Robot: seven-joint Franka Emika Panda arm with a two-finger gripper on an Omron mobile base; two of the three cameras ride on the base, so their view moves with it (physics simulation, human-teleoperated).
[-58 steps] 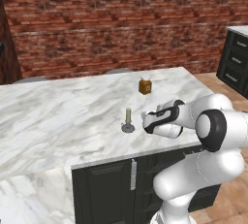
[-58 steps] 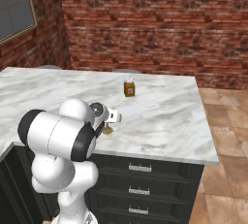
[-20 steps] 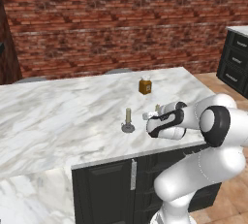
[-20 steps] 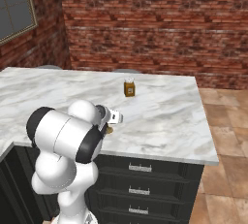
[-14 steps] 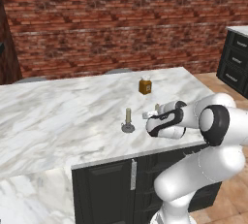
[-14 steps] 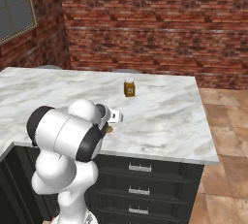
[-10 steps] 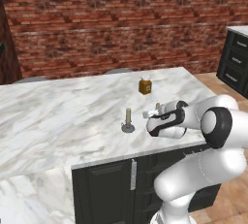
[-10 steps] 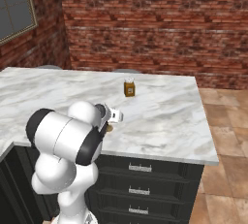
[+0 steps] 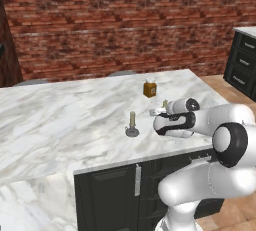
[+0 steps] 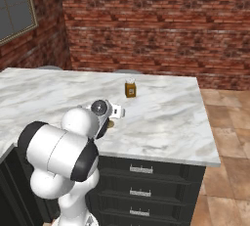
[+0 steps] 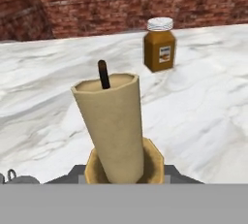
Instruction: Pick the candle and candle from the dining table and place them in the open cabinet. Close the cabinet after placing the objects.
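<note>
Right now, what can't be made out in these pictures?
- Gripper: left base view, the hand covers the fingertips; open or shut cannot be told.
- Brass-gold candle: hand view, its stem and base are cut off by the bottom edge.
- Grey-silver candle: right base view, the arm stands in front of it.
- Amber bottle: label too blurred to read.

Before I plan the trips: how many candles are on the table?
1: a candle on a grey holder stands left of the gripper; a candle in a brass holder is held in the gripper, off the table.
</note>
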